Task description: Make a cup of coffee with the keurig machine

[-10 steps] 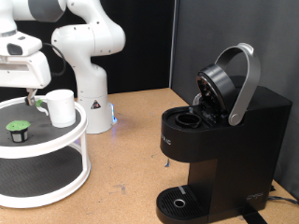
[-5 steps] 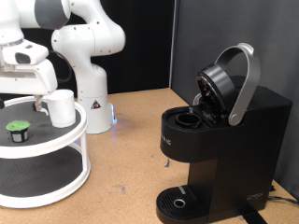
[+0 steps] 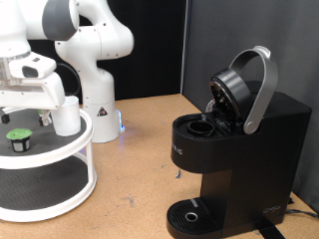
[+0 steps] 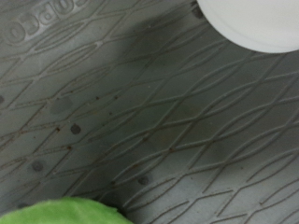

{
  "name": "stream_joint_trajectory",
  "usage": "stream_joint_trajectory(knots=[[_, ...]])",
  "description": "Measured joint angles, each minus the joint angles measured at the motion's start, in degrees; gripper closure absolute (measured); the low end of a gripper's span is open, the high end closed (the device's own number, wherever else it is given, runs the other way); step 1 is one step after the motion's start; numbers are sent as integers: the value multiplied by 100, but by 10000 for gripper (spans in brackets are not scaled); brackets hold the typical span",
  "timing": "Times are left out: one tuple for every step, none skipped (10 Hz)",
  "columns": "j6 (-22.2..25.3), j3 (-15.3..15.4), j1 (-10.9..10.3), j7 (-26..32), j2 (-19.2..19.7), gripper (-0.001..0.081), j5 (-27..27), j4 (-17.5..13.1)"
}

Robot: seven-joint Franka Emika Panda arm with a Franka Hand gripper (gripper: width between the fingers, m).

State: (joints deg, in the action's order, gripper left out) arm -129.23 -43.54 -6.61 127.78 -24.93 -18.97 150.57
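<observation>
The white cup (image 3: 65, 115) stands on the top tier of a round white stand (image 3: 60, 159) at the exterior view's left. A small dark pod with a green top (image 3: 18, 137) sits beside it. My gripper (image 3: 23, 119) hangs low over the top tier, between the pod and the cup, with its fingers apart and nothing between them. The wrist view shows the cup's rim (image 4: 252, 23), the pod's green top (image 4: 65, 213) and the grey ribbed mat; no fingers show there. The black keurig machine (image 3: 249, 149) stands at the right with its lid raised and its brew chamber (image 3: 199, 126) open.
The white arm base (image 3: 95, 70) stands behind the stand. The stand has a lower tier (image 3: 40, 189) with a grey mat. The machine's round drip tray (image 3: 189, 214) carries nothing. Brown tabletop (image 3: 140, 149) lies between the stand and the machine.
My gripper has come down and moved a little toward the exterior view's right, to low between the pod and the cup. The cup, pod and machine have not moved.
</observation>
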Motion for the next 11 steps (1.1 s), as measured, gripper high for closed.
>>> stream_joint_trajectory(knots=[[-110,-21,14,0,64,1,-4,41],[-231,-43,15,0,147,1,-4,68],[-330,-69,14,0,225,1,-3,78],[-424,-91,11,0,295,1,8,79],[-480,-103,10,0,346,1,32,78],[-536,-112,8,0,396,1,49,77],[-592,-119,4,0,436,1,68,77],[-633,-125,-5,1,469,1,102,75],[-654,-128,-19,4,510,1,144,65],[-672,-129,-33,6,542,1,184,55],[-677,-129,-44,7,561,1,214,49]])
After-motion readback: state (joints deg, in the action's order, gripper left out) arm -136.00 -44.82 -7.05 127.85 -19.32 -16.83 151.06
